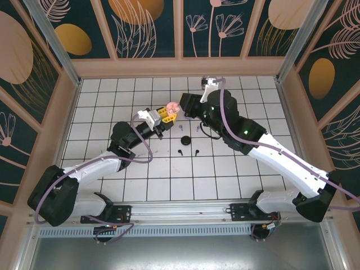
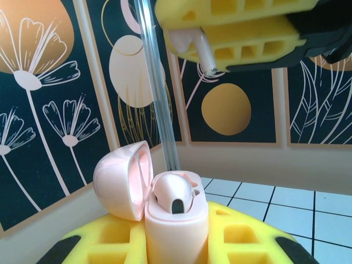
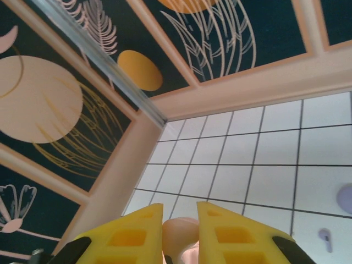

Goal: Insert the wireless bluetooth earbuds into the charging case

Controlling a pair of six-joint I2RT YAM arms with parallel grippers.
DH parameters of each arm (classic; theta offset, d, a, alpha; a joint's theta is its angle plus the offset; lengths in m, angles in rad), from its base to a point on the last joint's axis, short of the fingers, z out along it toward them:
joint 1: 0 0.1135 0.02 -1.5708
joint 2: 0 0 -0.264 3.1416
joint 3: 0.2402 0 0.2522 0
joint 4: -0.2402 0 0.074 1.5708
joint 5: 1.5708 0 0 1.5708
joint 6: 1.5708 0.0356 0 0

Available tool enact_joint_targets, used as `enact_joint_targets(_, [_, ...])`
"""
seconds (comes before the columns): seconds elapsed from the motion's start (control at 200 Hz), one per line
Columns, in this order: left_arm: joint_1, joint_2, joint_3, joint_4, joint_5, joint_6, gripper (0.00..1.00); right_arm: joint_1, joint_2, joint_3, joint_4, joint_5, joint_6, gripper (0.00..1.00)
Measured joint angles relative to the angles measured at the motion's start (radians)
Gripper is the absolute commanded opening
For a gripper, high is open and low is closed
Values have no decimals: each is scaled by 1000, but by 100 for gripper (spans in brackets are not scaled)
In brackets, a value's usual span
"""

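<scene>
the pink bud (image 2: 201,49) is pinched between the yellow fingers (image 2: 247,47) of the right gripper (image 2: 181,30), stem pointing down, up in the air above the case (image 2: 173,220) and not touching it. from the right wrist the same bud (image 3: 180,236) shows as a rounded pink lump wedged between the two pads, so the right gripper (image 3: 180,220) is closed narrow on it.

the case is pink and stands upright with its lid (image 2: 122,179) swung open to the left. a second pink bud (image 2: 173,192) sits in it already, its head up and a dark spot facing the camera. the left gripper (image 2: 176,245) clamps the case body between its yellow fingers (image 2: 104,245), jaws narrow around it.

from above, the case (image 1: 171,107) is held over the middle of the tiled table (image 1: 225,169), with the left gripper (image 1: 166,115) just beside the right gripper (image 1: 181,107), the two arms meeting from either side.

on the tiles just nearer the arm bases lie a black disc (image 1: 184,140) and two black buds (image 1: 181,152) (image 1: 197,151), apart from each other. the right wrist view shows a lilac bud (image 3: 325,239) on the tiles near a lilac disc (image 3: 346,198) at the frame's edge.
</scene>
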Motion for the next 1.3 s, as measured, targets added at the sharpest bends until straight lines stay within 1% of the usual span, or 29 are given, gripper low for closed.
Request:
enact_joint_targets(0.195, [0, 16, 3, 1, 4, -1, 0, 25, 0, -39, 48, -7, -7, 19])
enact_joint_targets(0.601, [0, 16, 3, 1, 12, -1, 0, 25, 0, -109, 105, -6, -3, 19])
enact_joint_targets(1.296, [0, 11, 3, 23, 19, -29, 0, 25, 0, -168, 171, -5, 20, 19])
